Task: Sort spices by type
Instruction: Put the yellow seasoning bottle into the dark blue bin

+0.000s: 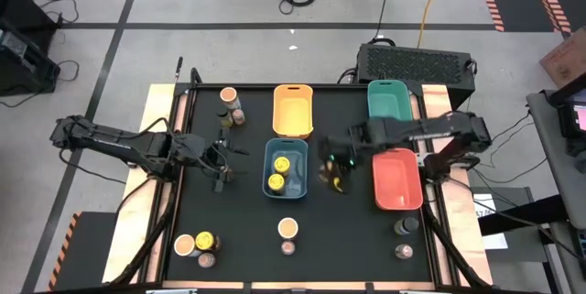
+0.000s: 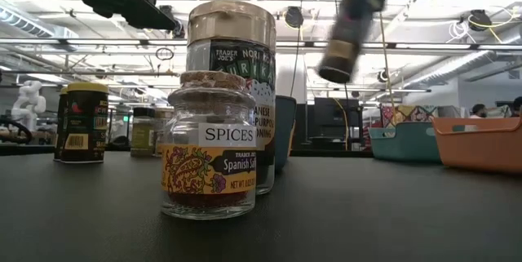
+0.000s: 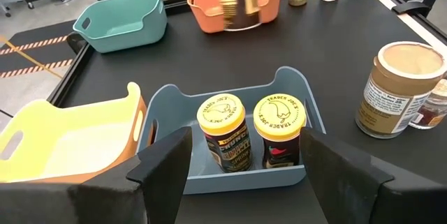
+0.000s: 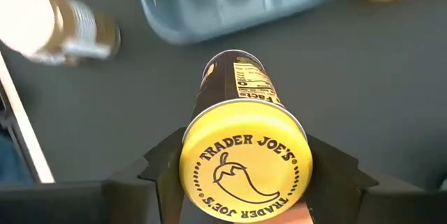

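- The black table top (image 1: 247, 230) looks matt and smooth.
- The rectangular blue plastic tray (image 3: 230, 88) has a smooth, slightly glossy wall.
- The clear glass spice jar with a paper label (image 2: 209, 157) shines.
- The bright yellow jar lid with a printed chilli (image 4: 243, 155) looks like smooth, satin plastic.

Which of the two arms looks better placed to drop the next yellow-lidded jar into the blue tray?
The right one. Its hand already holds a yellow-lidded jar just beside the blue tray, where two matching jars sit. The left hand is open and holds nothing.
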Robot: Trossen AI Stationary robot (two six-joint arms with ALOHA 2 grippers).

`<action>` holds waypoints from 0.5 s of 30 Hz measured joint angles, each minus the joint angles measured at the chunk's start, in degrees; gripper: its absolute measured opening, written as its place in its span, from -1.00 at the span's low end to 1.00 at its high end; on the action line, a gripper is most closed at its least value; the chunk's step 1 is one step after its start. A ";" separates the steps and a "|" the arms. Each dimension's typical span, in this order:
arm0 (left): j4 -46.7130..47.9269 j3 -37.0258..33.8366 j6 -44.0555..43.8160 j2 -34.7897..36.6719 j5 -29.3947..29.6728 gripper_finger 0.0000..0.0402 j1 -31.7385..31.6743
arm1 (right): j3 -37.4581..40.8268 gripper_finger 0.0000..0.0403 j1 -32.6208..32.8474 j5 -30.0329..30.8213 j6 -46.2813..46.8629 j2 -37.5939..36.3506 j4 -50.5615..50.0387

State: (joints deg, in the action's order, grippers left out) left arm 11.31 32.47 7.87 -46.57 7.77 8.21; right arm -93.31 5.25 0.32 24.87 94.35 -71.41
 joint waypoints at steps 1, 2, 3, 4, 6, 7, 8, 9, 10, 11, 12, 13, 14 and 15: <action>0.01 0.01 0.01 -0.01 0.02 0.33 -0.04 | -1.32 0.05 -1.23 -0.05 -2.18 0.66 0.28; 0.03 0.00 0.02 -0.02 0.05 0.33 -0.04 | -2.75 0.05 -2.47 -0.03 -4.12 1.66 0.27; 0.03 0.01 0.05 0.00 0.10 0.33 -0.04 | -4.35 0.05 -3.75 -0.06 -5.95 2.92 0.12; 0.04 0.00 0.05 0.00 0.27 0.33 -0.04 | -6.05 0.05 -4.88 -0.20 -7.72 4.22 0.15; 0.18 0.00 0.06 -0.02 0.28 0.33 -0.04 | -9.45 0.05 -7.10 -0.16 -11.08 7.09 0.13; 0.16 0.00 0.05 -0.02 0.31 0.33 -0.04 | -11.14 0.05 -8.04 -0.16 -12.60 8.61 0.00; 0.18 0.00 0.05 -0.01 0.31 0.33 -0.04 | -12.88 0.05 -8.92 -0.16 -14.06 10.24 -0.20; 0.20 0.01 0.05 -0.02 0.31 0.33 -0.04 | -14.64 0.05 -9.79 -0.12 -15.36 11.81 -0.26; 0.22 0.01 0.05 -0.02 0.31 0.33 -0.04 | -16.40 0.05 -10.56 -0.07 -16.32 13.50 -0.27; 0.22 0.02 0.05 -0.01 0.31 0.33 -0.03 | -18.18 0.05 -11.25 -0.06 -16.94 15.16 -0.30; 0.26 0.00 0.08 -0.02 0.31 0.33 -0.03 | -19.97 0.06 -11.95 -0.09 -17.43 16.75 -0.44; 0.36 0.01 0.18 -0.02 0.31 0.33 -0.02 | -21.76 0.06 -12.61 -0.08 -17.90 18.38 -0.63; 0.42 0.00 0.32 -0.02 0.31 0.33 -0.02 | -23.43 0.06 -13.18 -0.11 -18.34 19.97 -0.84; 0.40 0.02 0.45 -0.02 0.31 0.33 -0.02 | -24.90 0.06 -13.71 -0.16 -18.87 21.41 -1.04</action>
State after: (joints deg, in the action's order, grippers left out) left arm 11.70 32.49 8.32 -46.59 8.08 8.19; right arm -118.21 -8.46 0.16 6.00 115.76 -72.45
